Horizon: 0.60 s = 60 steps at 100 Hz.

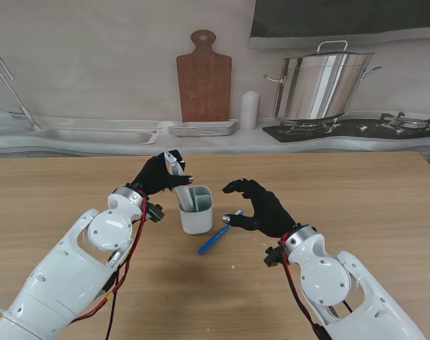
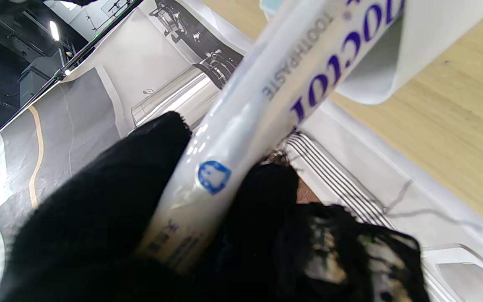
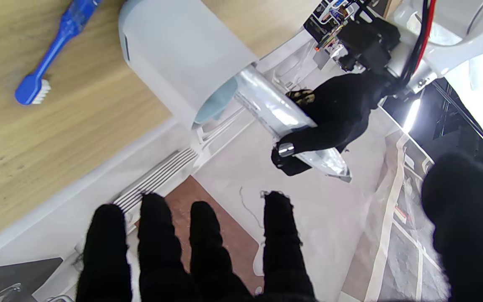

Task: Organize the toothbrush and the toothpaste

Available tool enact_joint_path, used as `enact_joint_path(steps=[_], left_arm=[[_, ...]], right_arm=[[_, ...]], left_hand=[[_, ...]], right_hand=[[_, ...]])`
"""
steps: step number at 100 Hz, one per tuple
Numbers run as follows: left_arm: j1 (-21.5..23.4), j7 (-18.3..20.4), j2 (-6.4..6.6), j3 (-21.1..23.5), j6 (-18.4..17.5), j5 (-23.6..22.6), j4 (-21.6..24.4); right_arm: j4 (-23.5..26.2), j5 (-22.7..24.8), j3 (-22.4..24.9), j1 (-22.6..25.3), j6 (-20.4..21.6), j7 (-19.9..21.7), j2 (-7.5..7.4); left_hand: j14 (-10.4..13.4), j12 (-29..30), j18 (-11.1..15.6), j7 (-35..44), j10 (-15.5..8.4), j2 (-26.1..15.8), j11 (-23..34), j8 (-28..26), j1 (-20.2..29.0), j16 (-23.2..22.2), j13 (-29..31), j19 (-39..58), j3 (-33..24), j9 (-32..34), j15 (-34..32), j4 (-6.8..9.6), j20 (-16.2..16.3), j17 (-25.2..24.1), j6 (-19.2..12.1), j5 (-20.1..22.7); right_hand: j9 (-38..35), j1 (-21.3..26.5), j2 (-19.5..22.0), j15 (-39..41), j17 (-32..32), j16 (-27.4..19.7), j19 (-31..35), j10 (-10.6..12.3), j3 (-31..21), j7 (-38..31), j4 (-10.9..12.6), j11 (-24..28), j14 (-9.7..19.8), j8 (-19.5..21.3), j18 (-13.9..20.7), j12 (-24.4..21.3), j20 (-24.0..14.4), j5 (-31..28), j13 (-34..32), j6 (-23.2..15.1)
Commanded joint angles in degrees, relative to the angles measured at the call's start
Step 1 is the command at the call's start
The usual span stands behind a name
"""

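So far the job looks roughly half done, and neither item has been let go of in its final place. Nearest to me, the right hand (image 1: 261,207) hangs over the table with its fingers (image 3: 201,235) curled but apart, closing on nothing. Just to its left the blue toothbrush (image 1: 216,237) lies flat on the wooden table (image 1: 356,212), its near end pointing toward me and its far end close under that hand's fingertips; I cannot tell whether a fingertip touches it. In the right wrist view the brush lies clear of the hand, bristle head plain to see, so it is not yet picked up.

A little farther and to the left stands the white cup (image 1: 196,210), upright. The toothpaste tube (image 1: 179,177) slants into its mouth, lower end inside, upper end sticking out. The left hand (image 1: 158,175) pinches that upper end between thumb and fingers, as the left wrist view shows close up.

By my reckoning, what remains is releasing the tube so it rests in the cup, then lifting the brush and standing it alongside.
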State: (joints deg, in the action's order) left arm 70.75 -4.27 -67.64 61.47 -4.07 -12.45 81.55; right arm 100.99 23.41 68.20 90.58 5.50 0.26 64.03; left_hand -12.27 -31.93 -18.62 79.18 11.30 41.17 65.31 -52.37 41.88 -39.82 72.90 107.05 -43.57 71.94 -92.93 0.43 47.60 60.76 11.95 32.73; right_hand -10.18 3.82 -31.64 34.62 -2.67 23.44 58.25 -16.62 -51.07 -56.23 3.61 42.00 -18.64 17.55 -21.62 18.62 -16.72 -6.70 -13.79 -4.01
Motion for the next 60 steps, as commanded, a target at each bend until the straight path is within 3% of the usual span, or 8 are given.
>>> enact_joint_path(steps=[1, 31, 60], left_arm=[[-0.32, 0.89, -0.55, -0.13, 0.29, 0.37, 0.24], [-2.02, 1.61, -0.88, -1.78, 0.82, 1.51, -2.88], [-3.67, 2.56, -1.11, -3.13, 1.31, 2.39, -5.78]], right_arm=[[0.36, 0.18, 0.04, 0.60, -0.11, 0.99, 0.07], [0.43, 0.29, 0.31, 0.71, -0.23, 1.39, -0.03], [0.42, 0.20, 0.40, 0.79, -0.57, 1.81, -0.11]], left_hand=[[4.76, -0.64, 11.39, 0.47, 0.65, -2.14, 5.22, 1.12, 7.30, -0.19, -0.03, 12.93, -7.40, 5.08, -5.66, 3.01, 0.60, 2.63, -2.07, -0.31], [4.60, -1.69, 11.35, -0.20, -0.91, -3.38, 5.07, 3.97, 5.30, -0.38, -0.06, 12.93, -4.14, 5.11, -5.93, -0.22, 0.78, 2.64, -2.35, -1.25], [4.21, -2.03, 11.30, -2.43, -1.83, -3.74, 5.21, 6.68, 2.73, -0.45, -0.07, 12.93, -2.83, 4.60, -5.96, -0.89, 0.73, 2.62, -1.40, -3.40]], right_hand=[[1.20, -0.80, -1.09, -0.16, -0.13, 1.01, 0.31, -1.54, -0.44, -0.23, 0.39, 0.49, -0.28, 0.57, -0.04, 0.52, -0.69, 0.35, -0.29, -0.04], [1.20, -0.74, -1.02, -0.23, 0.04, 0.94, 0.28, -1.54, -0.43, -0.15, 0.43, 0.49, -0.22, 0.68, -0.34, 0.50, -0.75, 0.28, -0.34, -0.07], [1.21, -0.77, -0.92, -0.17, 0.18, 0.96, 0.29, -1.54, -0.36, -0.11, 0.44, 0.50, -0.41, 0.79, -0.51, 0.48, -0.84, 0.22, -0.55, -0.14]])
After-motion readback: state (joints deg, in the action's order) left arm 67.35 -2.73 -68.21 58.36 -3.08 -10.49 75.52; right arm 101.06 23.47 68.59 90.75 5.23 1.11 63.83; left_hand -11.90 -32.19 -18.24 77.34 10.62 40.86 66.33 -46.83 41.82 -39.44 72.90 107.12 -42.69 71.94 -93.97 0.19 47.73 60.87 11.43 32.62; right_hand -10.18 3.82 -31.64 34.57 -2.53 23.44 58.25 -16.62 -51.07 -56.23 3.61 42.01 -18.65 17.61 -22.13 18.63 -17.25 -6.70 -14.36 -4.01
